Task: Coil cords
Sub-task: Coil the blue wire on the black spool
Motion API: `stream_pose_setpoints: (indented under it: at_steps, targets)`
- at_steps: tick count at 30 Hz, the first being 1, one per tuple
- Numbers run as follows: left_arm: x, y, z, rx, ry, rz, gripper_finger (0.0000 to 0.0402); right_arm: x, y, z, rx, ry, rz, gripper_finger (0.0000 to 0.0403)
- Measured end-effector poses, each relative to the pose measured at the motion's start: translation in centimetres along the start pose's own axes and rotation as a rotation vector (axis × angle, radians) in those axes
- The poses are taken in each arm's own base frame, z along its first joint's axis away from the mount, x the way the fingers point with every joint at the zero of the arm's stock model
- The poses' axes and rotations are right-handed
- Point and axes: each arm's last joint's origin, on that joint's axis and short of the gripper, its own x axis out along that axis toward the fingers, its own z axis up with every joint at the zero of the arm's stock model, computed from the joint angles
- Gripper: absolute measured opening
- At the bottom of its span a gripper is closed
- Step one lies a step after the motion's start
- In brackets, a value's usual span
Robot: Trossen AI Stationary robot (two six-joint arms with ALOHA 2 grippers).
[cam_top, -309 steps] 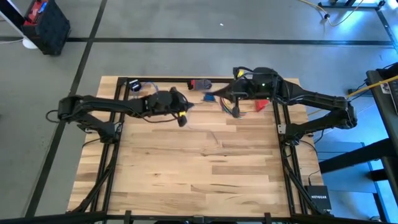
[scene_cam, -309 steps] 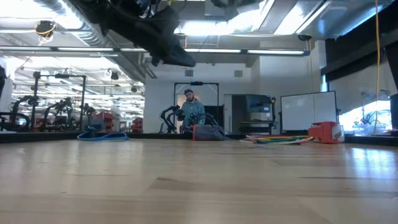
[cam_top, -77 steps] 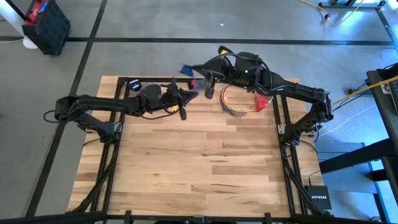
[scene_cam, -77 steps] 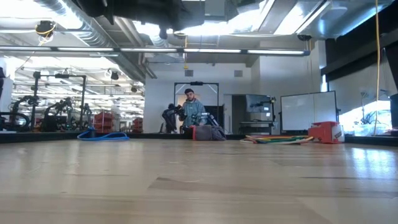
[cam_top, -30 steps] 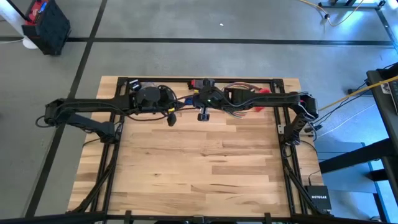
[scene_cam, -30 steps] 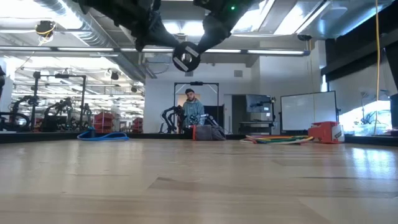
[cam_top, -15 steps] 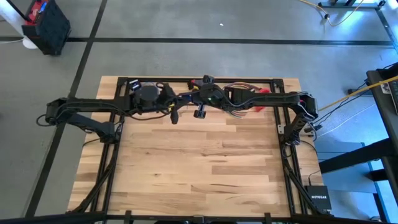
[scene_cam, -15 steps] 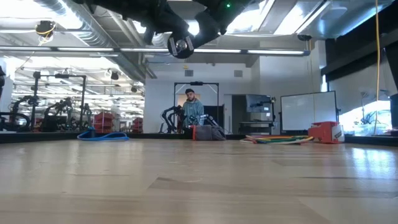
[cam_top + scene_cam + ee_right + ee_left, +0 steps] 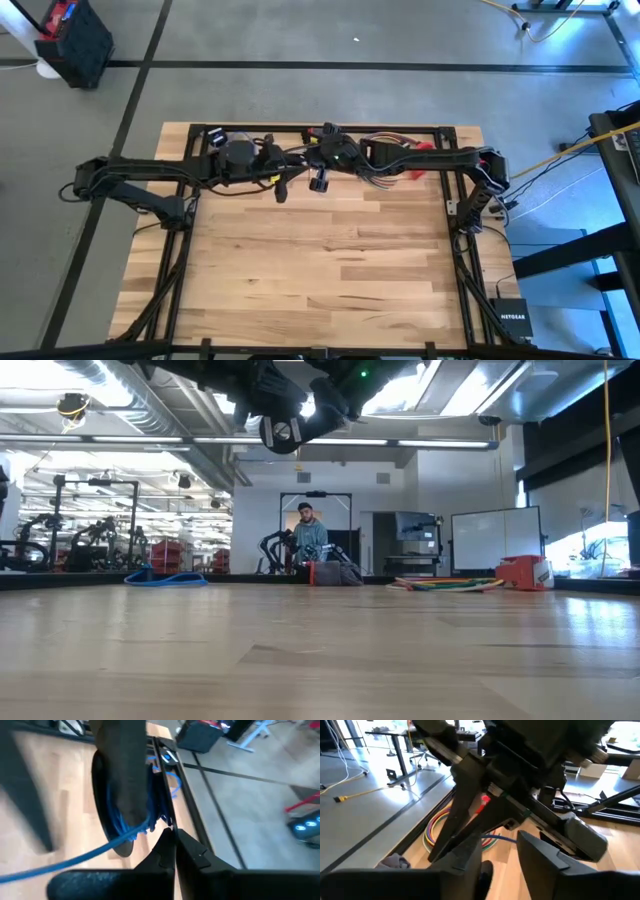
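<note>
Since a second earlier, left fingers (image 9: 535,852) released and spread. Right fingers (image 9: 170,845) stayed clenched on the blue cord (image 9: 125,836), held above the bench's (image 9: 300,270) far edge, probably for winding.

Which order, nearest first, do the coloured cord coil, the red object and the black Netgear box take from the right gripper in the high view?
From the right gripper, near the middle of the table's far edge:
1. Coloured cord coil: just to its right, partly under the right arm.
2. Red object: further right, near the table's far right corner.
3. Black Netgear box: on the table, at its near right corner.
</note>
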Motion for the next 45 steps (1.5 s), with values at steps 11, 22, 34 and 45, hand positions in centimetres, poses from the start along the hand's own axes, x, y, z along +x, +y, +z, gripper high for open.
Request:
stream_pose_setpoints:
  at_steps: [11,22,34,45]
  targets:
    - [0.0,-0.6,-0.9,0.132,0.087,-0.01,0.014,0.5,-0.9,-0.2,0.068,-0.053,0.084,0.0001]
    - [-1.9,-1.3,-0.2,0.457,0.076,0.003,0.0141,0.6,-1.4,-0.2,0.084,-0.088,0.147,0.0001]
    - [-2.2,-1.3,-0.7,0.538,0.141,0.002,0.0141,0.6,-1.4,-0.3,0.077,-0.074,0.15,0.0001]
    - [-2.8,-2.4,1.0,0.575,0.085,0.056,0.0141,0.5,-1.6,-0.2,0.073,-0.081,0.136,0.0001]
